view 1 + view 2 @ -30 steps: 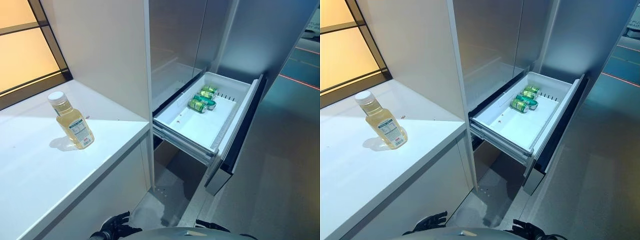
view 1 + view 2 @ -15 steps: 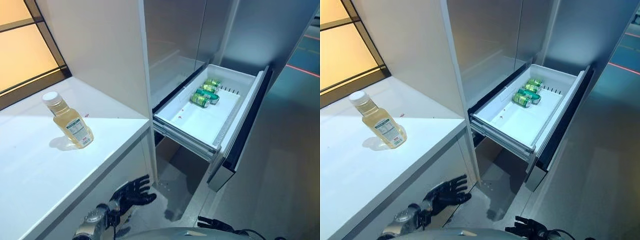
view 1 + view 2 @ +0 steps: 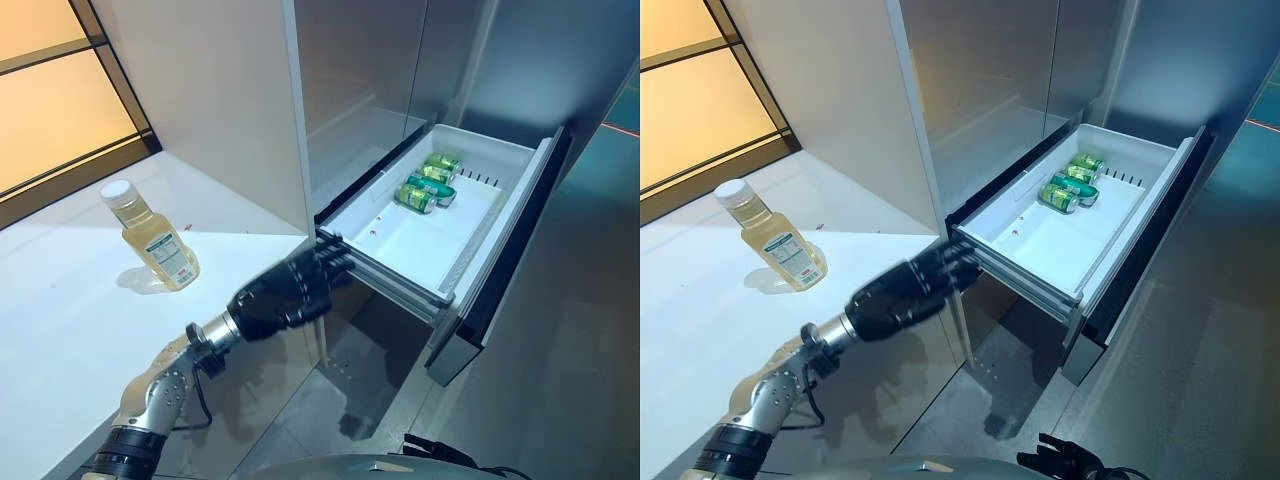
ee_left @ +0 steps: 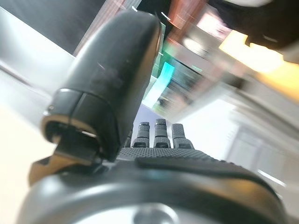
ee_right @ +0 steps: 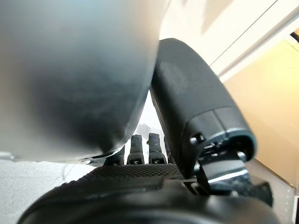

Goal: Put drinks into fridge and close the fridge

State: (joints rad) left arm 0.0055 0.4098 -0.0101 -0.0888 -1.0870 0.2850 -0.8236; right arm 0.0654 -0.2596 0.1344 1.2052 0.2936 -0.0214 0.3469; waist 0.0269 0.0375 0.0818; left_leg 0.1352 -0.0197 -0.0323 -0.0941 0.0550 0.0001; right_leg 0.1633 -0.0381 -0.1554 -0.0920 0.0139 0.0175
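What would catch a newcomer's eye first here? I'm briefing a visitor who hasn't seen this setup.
The open fridge drawer stands pulled out on the right, with green cans lying at its back. The dark left hand reaches across the middle, fingers near the drawer's corner. A bottle of pale yellow drink stands on the white counter at left.

A juice bottle [image 3: 155, 237] is stood upright on the white tabletop [image 3: 70, 330], well apart from the left hand [image 3: 282, 295], which is raised past the tabletop's edge.

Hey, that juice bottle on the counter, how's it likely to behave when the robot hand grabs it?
The bottle looks nearly full, so probably heavy for its size. It stands upright and tall on a narrow base, so a sideways nudge might tip it. Its smooth plastic and label could be slippery.
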